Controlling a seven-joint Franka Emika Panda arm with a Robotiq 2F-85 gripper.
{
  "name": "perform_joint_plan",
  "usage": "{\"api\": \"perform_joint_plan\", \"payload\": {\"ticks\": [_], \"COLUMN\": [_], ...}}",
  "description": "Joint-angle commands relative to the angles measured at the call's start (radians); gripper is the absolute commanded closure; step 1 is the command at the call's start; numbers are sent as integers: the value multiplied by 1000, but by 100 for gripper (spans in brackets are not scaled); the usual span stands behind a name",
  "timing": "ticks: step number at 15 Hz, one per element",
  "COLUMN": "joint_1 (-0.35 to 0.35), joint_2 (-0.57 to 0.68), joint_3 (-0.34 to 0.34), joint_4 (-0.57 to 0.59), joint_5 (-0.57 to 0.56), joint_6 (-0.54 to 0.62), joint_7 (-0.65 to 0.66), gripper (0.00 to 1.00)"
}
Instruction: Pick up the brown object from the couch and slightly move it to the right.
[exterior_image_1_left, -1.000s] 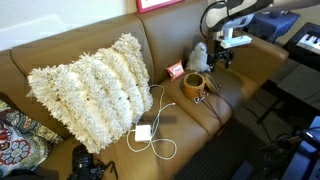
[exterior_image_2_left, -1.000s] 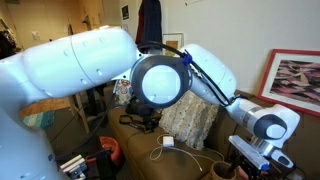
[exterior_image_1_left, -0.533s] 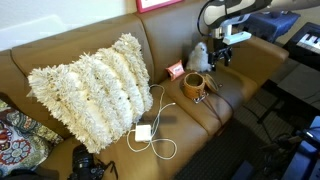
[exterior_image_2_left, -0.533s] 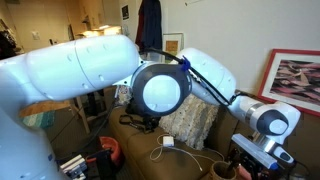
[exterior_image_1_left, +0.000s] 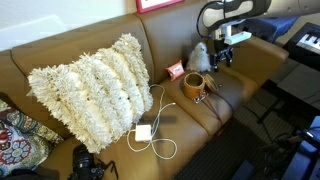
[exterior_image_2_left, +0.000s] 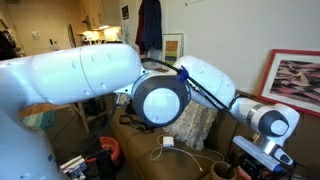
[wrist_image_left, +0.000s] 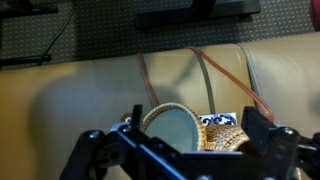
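The caramel leather couch (exterior_image_1_left: 60, 55) is seen stretching across an exterior view, and its seat is well crowded. A big shaggy cream pillow (exterior_image_1_left: 90, 90) is propped against the backrest, and a white charger (exterior_image_1_left: 143, 132) with its looping cable (exterior_image_1_left: 160, 150) is laid on the seat in front of it. The brown basket (exterior_image_1_left: 194, 86) is stood upright on the seat cushion further along, with a white plush toy (exterior_image_1_left: 200, 54) just behind it by the backrest. The gripper (exterior_image_1_left: 222, 58) is held above and behind the basket, close to the toy. In the wrist view its fingers (wrist_image_left: 92, 148) are spread wide and nothing is gripped. There the basket is looked down on from above, with a blue patterned square (wrist_image_left: 220, 122) just beside it on the leather. A keyboard (exterior_image_1_left: 306, 42) is seen past the couch arm, and a framed picture (exterior_image_2_left: 300, 80) is propped on top of the backrest against the wall.
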Motion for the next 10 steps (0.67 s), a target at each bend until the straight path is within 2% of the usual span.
{"api": "perform_joint_plan", "payload": {"ticks": [1, 2, 3, 5, 8, 10], "joint_1": [-31, -39, -33, -35, -24, -16], "joint_2": [56, 65, -91, -108, -207, -277], "joint_3": [33, 48, 61, 89, 118, 133], "joint_4": [92, 103, -3, 0, -11, -23], "joint_5": [41, 63, 89, 136, 164, 170], "joint_6": [28, 55, 35, 89, 137, 122], "joint_7": [-5, -7, -10, -18, -50, -51], "gripper": [0, 0, 0, 0, 0, 0]}}
